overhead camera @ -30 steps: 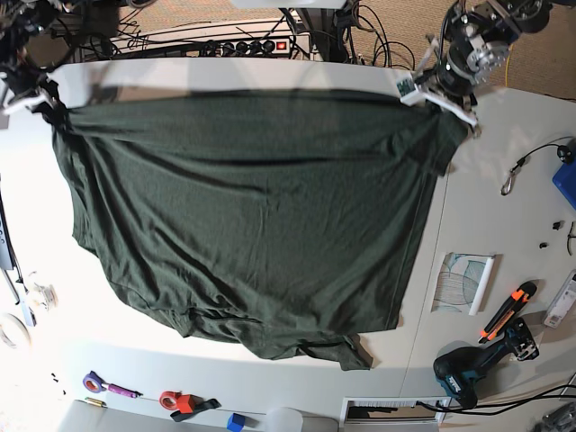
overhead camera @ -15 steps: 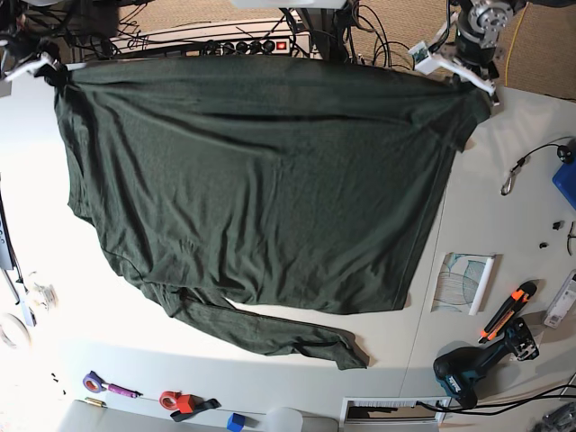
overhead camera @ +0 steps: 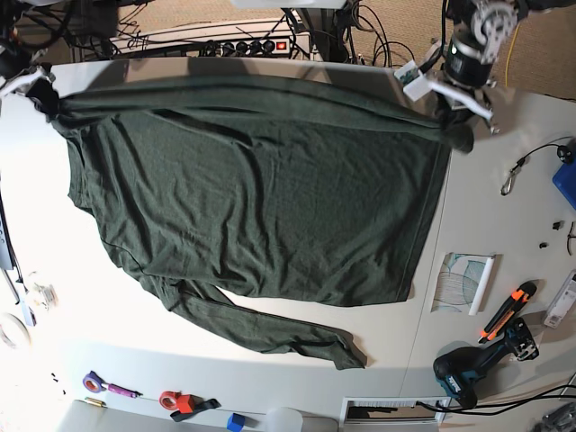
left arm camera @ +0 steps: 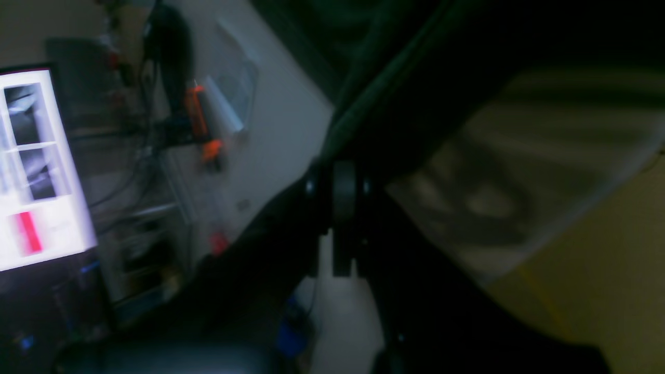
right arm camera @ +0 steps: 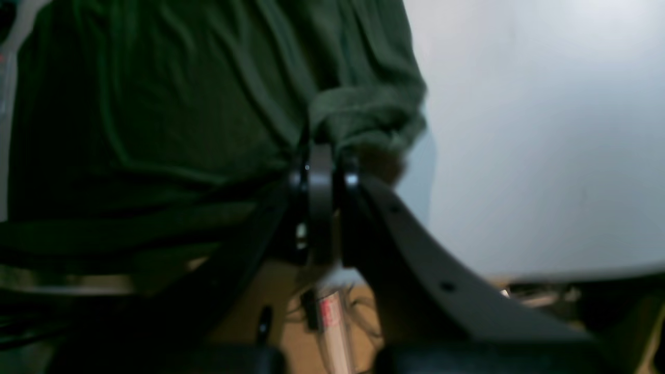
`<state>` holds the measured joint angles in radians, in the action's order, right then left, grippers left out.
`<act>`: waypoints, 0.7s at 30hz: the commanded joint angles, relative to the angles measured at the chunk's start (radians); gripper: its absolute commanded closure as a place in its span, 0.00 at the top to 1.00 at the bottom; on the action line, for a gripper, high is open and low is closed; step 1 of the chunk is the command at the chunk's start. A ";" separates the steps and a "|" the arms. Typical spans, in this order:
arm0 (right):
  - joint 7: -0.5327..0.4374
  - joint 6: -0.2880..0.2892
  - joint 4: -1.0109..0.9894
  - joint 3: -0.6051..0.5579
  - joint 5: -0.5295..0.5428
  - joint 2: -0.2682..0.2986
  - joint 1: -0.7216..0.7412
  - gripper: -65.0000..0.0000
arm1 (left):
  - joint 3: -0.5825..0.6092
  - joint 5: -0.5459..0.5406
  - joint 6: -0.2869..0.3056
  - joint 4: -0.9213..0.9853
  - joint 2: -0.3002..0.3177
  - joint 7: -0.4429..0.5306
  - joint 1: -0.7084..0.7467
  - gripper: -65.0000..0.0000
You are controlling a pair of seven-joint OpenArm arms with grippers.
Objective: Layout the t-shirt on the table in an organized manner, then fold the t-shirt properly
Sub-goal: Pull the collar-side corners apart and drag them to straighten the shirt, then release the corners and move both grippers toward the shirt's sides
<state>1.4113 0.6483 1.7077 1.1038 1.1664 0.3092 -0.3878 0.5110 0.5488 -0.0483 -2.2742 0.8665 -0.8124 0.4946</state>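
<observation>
Across table (overhead camera: 490, 207), t-shirt (overhead camera: 261, 198) apparently flatter now.

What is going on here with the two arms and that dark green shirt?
Two robot arms hold a dark green t-shirt over the white table. The left gripper and right gripper are each shut on a far corner, stretching that edge between them. Most of the cloth lies spread flat; one sleeve lies stretched out along the near edge. No fold is made yet.
</observation>
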 commanded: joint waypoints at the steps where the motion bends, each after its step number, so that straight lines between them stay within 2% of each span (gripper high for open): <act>1: -0.015 0.000 0.013 0.007 -0.015 0.015 0.014 0.00 | -0.003 -0.008 -0.007 -0.003 0.009 0.011 -0.026 0.00; 5: -0.015 -0.001 0.013 -0.020 -0.103 0.015 0.071 0.00 | -0.003 -0.081 0.024 0.052 0.009 0.035 -0.099 0.00; 8: -0.043 -0.011 0.013 -0.065 -0.180 0.015 0.093 0.00 | -0.003 -0.082 0.024 0.102 0.009 0.035 -0.129 0.00; 17: -0.159 -0.082 0.013 -0.293 -0.427 0.016 0.103 0.00 | -0.003 -0.151 0.020 0.186 -0.003 0.035 -0.140 0.00; 18: -0.165 -0.089 0.013 -0.306 -0.447 0.016 0.103 0.00 | -0.003 -0.154 0.020 0.186 -0.008 0.035 -0.141 0.02; 20: -0.164 -0.092 0.013 -0.313 -0.467 0.018 0.103 0.02 | -0.003 -0.159 0.020 0.186 -0.014 0.035 -0.141 0.20; 21: -0.162 -0.093 0.013 -0.310 -0.468 0.018 0.103 0.13 | -0.003 -0.161 0.020 0.186 -0.013 0.035 -0.141 0.27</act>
<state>1.2640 0.5537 1.7058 0.7849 0.6868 0.3019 -0.2886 0.5114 0.3744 -0.0139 -2.0731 0.8383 -0.7837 0.3565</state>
